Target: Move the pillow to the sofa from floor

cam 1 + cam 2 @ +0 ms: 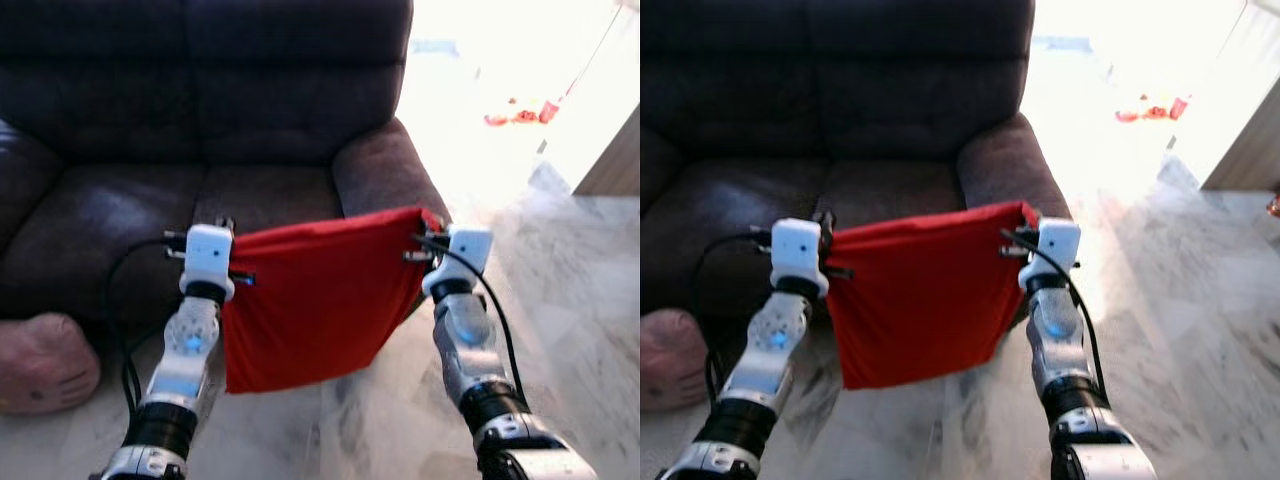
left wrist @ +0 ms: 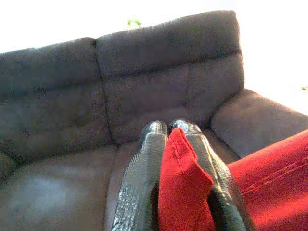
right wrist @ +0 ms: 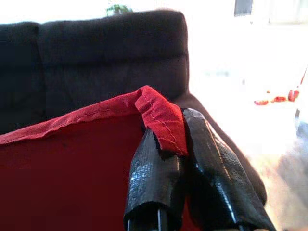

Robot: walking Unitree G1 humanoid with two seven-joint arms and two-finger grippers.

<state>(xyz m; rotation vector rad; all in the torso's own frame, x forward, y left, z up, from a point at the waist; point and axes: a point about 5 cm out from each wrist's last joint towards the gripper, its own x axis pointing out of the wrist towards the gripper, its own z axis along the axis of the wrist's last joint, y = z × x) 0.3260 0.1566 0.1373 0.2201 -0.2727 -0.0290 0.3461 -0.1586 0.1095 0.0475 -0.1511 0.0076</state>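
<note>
A flat red pillow (image 1: 310,300) hangs in the air between my two arms, just in front of the dark brown sofa (image 1: 200,120). My left gripper (image 1: 226,228) is shut on its upper left corner, and the red fabric (image 2: 180,187) is pinched between the black fingers (image 2: 139,192). My right gripper (image 1: 428,232) is shut on the upper right corner (image 3: 161,115), near the sofa's right armrest (image 1: 385,170). The pillow's lower edge hangs above the marble floor (image 1: 560,320).
A pink cushion (image 1: 40,362) lies on the floor at the left, against the sofa's front. Small red objects (image 1: 520,115) sit far off on the bright floor at the right. A wooden edge (image 1: 615,160) stands at the far right.
</note>
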